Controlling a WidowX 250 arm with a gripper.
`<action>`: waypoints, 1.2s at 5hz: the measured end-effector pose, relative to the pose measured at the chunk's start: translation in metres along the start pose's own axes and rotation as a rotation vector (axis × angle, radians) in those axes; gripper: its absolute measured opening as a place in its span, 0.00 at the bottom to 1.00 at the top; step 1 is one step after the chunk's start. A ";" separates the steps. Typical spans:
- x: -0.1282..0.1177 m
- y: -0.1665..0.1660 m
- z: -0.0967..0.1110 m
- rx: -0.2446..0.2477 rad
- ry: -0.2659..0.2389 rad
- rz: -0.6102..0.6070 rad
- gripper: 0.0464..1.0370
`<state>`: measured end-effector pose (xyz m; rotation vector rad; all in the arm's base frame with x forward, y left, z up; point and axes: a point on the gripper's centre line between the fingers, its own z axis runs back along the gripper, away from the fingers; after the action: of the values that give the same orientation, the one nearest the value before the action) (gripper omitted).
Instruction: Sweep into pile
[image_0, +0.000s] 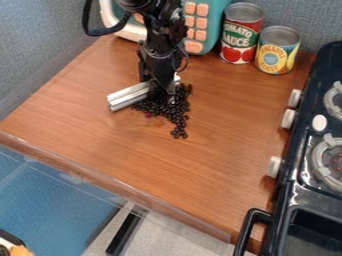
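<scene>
While pincer (162, 96) pinches silver bar (128, 96), long axis slants lower left to upper right.

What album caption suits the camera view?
Black robot gripper low over small, round, dark pieces on a brown wood-grain counter.

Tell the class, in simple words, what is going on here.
A black robot arm has its end effector down at a heap of small dark beans on the wooden counter. A silvery bar, probably the sweeping tool, sticks out beside the end effector and looks held by it. Most of the beans are bunched together, but some trail off toward the counter's near edge, so the pile is not yet tidy.
</scene>
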<state>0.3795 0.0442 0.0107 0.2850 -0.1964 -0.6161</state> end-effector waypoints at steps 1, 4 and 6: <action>-0.001 -0.008 0.004 -0.010 -0.002 -0.012 0.34; -0.004 -0.031 0.011 -0.026 -0.014 -0.042 0.34; -0.006 -0.045 0.015 -0.042 -0.016 -0.058 0.34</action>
<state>0.3462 0.0097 0.0102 0.2458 -0.1908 -0.6792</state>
